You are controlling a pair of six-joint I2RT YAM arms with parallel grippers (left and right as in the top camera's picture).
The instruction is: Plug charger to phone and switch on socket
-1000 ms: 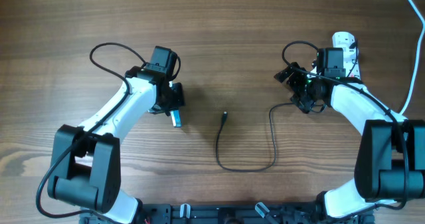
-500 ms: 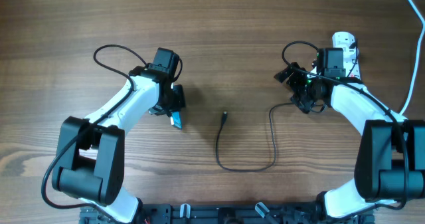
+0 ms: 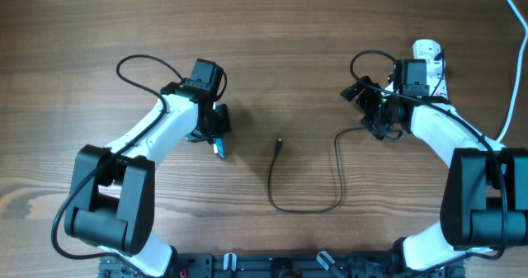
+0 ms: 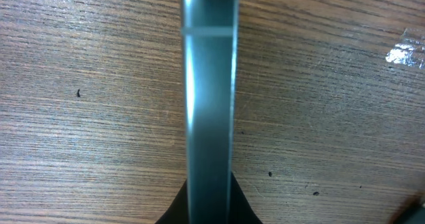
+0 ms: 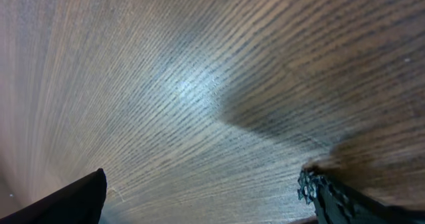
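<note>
Gripping the phone (image 4: 209,104) on edge, your left fingers (image 3: 213,129) likely ready its port for the charger (image 3: 305,210); right fingers (image 5: 66,201) gape beside the socket (image 3: 425,49).

desk (image 3: 272,30): brown wood grain, fine straight lines, matt, with a soft pale sheen where light falls.
phone (image 4: 209,104): edge smooth and glossy, grey-teal, looks like metal.
charger (image 3: 305,205): thin black cable, matt, rubbery look.
socket (image 3: 427,49): smooth white plastic.
arm shells (image 3: 157,129): smooth white plastic, black matt joints.
right claw (image 5: 202,181): fingers (image 5: 332,197) black, matt, one with a rough ridged face.
</note>
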